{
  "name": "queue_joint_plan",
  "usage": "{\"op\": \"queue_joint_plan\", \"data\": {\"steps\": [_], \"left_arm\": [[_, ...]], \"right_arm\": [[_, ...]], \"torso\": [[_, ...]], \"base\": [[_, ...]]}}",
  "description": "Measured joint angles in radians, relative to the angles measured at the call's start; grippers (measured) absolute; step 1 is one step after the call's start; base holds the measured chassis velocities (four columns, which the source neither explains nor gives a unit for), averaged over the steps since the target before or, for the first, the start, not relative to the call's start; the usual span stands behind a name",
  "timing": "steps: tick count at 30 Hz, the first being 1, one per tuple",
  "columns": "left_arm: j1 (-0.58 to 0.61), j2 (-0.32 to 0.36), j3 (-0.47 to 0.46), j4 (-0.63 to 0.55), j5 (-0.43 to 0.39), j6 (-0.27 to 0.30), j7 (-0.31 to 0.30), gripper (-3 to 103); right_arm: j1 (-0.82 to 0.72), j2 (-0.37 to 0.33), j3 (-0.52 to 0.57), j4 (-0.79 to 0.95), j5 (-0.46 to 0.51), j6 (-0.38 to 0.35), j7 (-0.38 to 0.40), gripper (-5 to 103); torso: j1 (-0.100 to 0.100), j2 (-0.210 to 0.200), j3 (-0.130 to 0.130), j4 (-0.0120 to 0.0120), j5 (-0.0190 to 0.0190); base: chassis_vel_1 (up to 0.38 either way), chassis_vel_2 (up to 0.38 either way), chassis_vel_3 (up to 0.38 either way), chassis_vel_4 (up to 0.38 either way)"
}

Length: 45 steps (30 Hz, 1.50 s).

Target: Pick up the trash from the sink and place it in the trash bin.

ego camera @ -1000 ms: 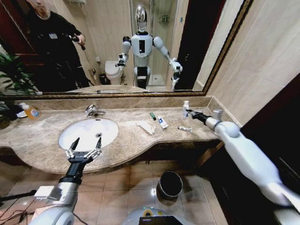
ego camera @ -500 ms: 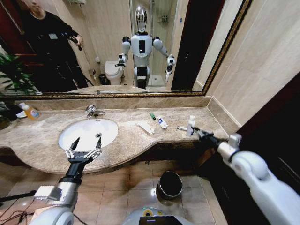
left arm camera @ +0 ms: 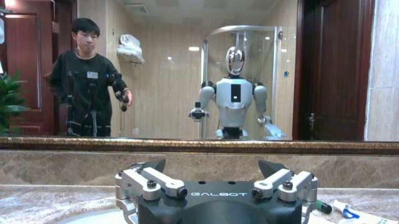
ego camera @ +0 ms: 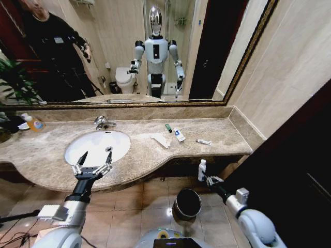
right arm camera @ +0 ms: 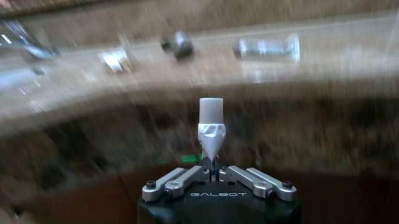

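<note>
right end effector pinches white tube | head: beside trash bin

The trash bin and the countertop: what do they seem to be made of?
The trash bin looks like dark plastic or coated metal with a polished metal rim, which glints. The countertop appears to be polished beige marble, judging by its mottled veining and soft sheen. The right claw holds a small white tube beside the bin.
</note>
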Motion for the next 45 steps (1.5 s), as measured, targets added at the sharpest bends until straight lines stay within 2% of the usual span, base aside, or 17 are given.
{"op": "queue_joint_plan", "data": {"steps": [4,10,12,13,15,21,25,34,37,43,45], "left_arm": [[0.000,0.000,0.000,0.000,0.000,0.000,0.000,100],[0.000,0.000,0.000,0.000,0.000,0.000,0.000,100],[0.000,0.000,0.000,0.000,0.000,0.000,0.000,100],[0.000,0.000,0.000,0.000,0.000,0.000,0.000,100],[0.000,0.000,0.000,0.000,0.000,0.000,0.000,100],[0.000,0.000,0.000,0.000,0.000,0.000,0.000,100],[0.000,0.000,0.000,0.000,0.000,0.000,0.000,100],[0.000,0.000,0.000,0.000,0.000,0.000,0.000,100],[0.000,0.000,0.000,0.000,0.000,0.000,0.000,100],[0.000,0.000,0.000,0.000,0.000,0.000,0.000,100],[0.000,0.000,0.000,0.000,0.000,0.000,0.000,100]], "right_arm": [[0.092,-0.005,-0.031,-0.249,-0.055,0.084,-0.048,3],[0.113,-0.001,-0.055,-0.388,-0.075,0.158,-0.063,3],[0.140,0.046,-0.059,-0.489,-0.108,0.213,-0.057,3],[0.140,0.046,-0.059,-0.489,-0.108,0.213,-0.057,3],[0.171,0.098,-0.049,-0.556,-0.162,0.254,-0.037,3],[0.191,0.154,-0.051,-0.611,-0.238,0.281,-0.026,3],[0.222,0.210,-0.045,-0.694,-0.309,0.350,-0.029,3],[0.280,0.270,-0.019,-0.787,-0.394,0.392,0.008,3],[0.296,0.284,-0.014,-0.809,-0.408,0.394,0.035,3],[0.297,0.289,-0.012,-0.818,-0.420,0.383,0.042,1],[0.297,0.294,-0.012,-0.816,-0.421,0.378,0.050,11]], "torso": [[0.000,0.000,0.000,0.0002,0.0000],[0.000,0.000,0.000,-0.0001,-0.0003],[0.000,0.000,0.000,-0.0003,-0.0004],[0.000,0.000,0.000,-0.0003,-0.0004],[0.000,0.000,0.000,-0.0001,0.0001],[0.000,0.000,0.000,-0.0001,-0.0004],[0.000,0.000,0.000,-0.0001,0.0001],[0.000,0.000,0.000,0.0000,-0.0003],[0.000,0.000,0.000,-0.0001,-0.0001],[0.000,0.000,0.000,-0.0001,-0.0003],[0.000,0.000,0.000,-0.0001,-0.0002]], "base": [[0.000,0.000,0.000,0.000],[0.000,0.000,0.000,0.000],[0.000,0.000,0.000,0.000],[0.000,0.000,0.000,0.000],[0.000,0.000,0.000,0.000],[0.000,0.000,0.000,0.000],[0.000,0.000,0.000,0.000],[0.000,0.000,0.000,0.000],[0.000,0.000,0.000,0.000],[0.000,0.000,0.000,0.000],[0.000,0.000,0.000,0.000]]}}
